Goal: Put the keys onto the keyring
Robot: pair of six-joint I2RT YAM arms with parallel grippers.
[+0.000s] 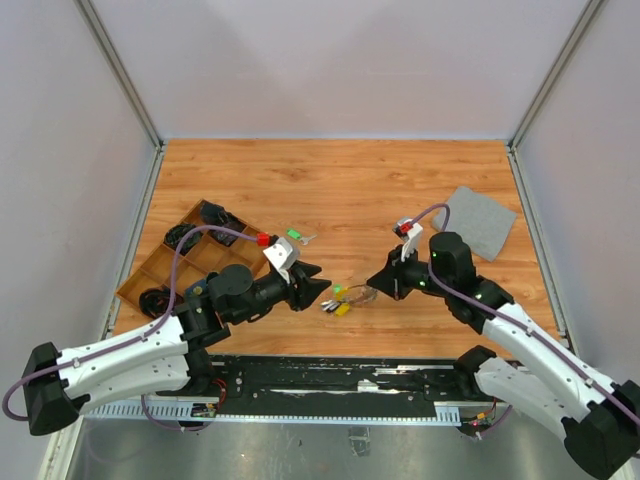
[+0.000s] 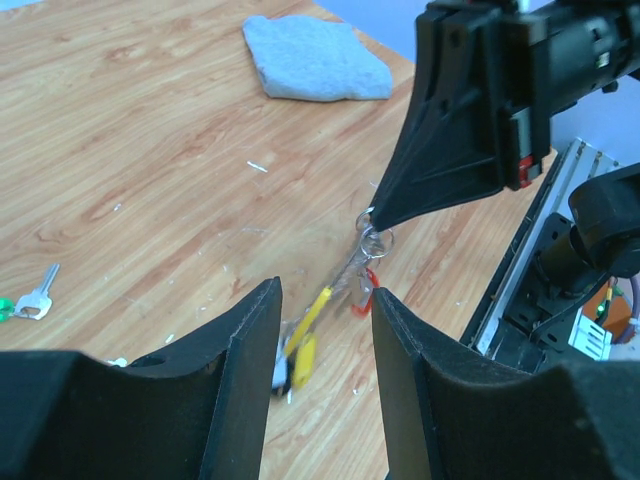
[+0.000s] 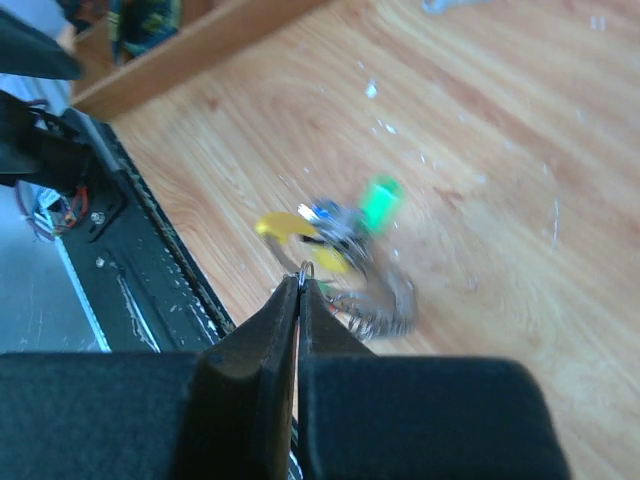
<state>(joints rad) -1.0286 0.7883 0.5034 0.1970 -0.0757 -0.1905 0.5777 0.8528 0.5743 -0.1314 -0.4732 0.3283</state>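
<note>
My right gripper [image 3: 302, 283] is shut on the thin silver ring of the keyring [image 3: 306, 269]. Below the ring hang blurred yellow [image 3: 280, 226] and green [image 3: 380, 200] keys and the beaded chain [image 3: 385, 310]. In the left wrist view the right gripper [image 2: 378, 215] pinches the ring [image 2: 372, 240] well above the wood, with a red key [image 2: 364, 290] and yellow keys [image 2: 305, 340] trailing down. My left gripper [image 2: 325, 292] stands open a short way from the bunch, nothing between its fingers. From above, the keyring [image 1: 345, 298] lies between the left gripper [image 1: 322, 287] and the right gripper [image 1: 372, 280]. A loose green-headed key [image 1: 295, 236] lies apart.
A wooden compartment tray [image 1: 150, 275] with dark items stands at the left. A grey cloth square [image 1: 478, 222] lies at the right back. The black base rail [image 1: 330, 375] runs along the near edge. The loose key [image 2: 30, 300] lies on the wood behind my left fingers.
</note>
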